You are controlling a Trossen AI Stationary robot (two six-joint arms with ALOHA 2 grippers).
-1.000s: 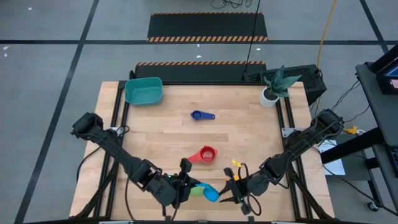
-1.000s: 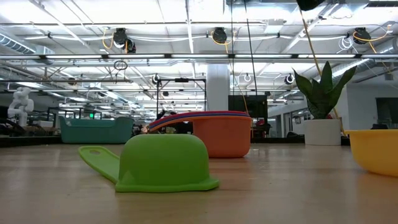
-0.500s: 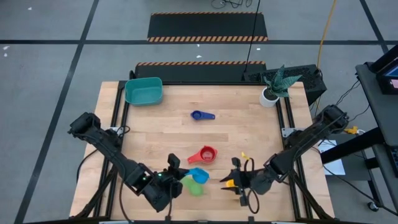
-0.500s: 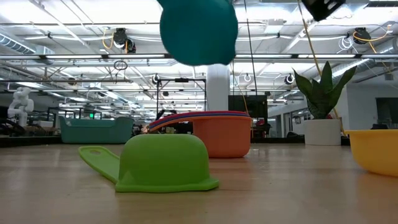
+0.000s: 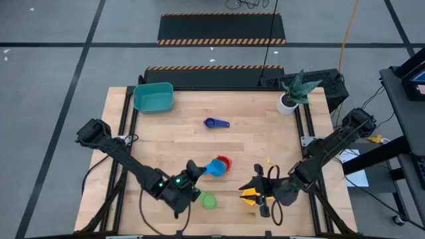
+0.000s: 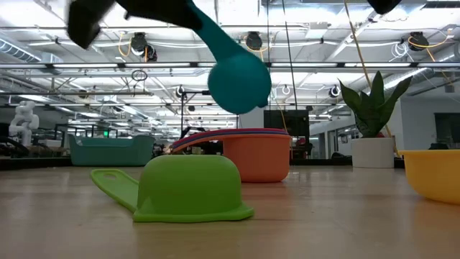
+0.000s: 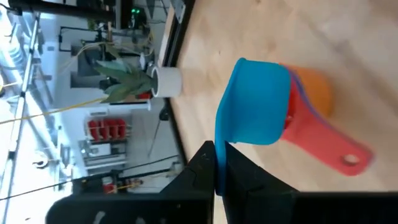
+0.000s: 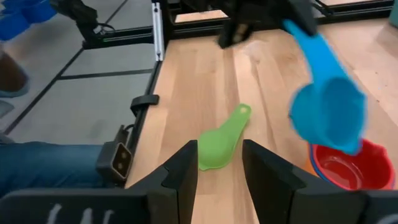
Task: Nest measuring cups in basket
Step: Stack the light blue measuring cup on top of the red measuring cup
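Wooden slats make up the surface (image 5: 265,146), with the basket (image 5: 154,97) at its far left corner and a potted plant (image 5: 292,93) at the far right corner.

The left gripper (image 5: 194,174) has its fingers clamped on the handle of the light blue cup (image 5: 214,166), which hangs in the air just above the red cup (image 5: 224,163). In the left wrist view the light blue cup (image 7: 255,102) sits over the stack of red cup (image 7: 323,140) and orange cup (image 7: 314,90), bowl tilted rather than level.

Recommended procedure for this step:
1. Level the light blue cup so that its open side faces up.
2. Centre its bowl over the red cup's bowl; the two handles should point the same way.
3. Lower until the bowl seats, then release. Dropping it from height is likely to tip the stack.

The right gripper (image 5: 262,192) hangs in the air at the near right above the yellow cup (image 5: 249,195); its fingers stand apart and hold nothing. The green cup (image 5: 208,200) lies upside down near the front edge, and the dark blue cup (image 5: 214,123) lies mid-surface, well apart from the basket. No cup is in the basket yet.
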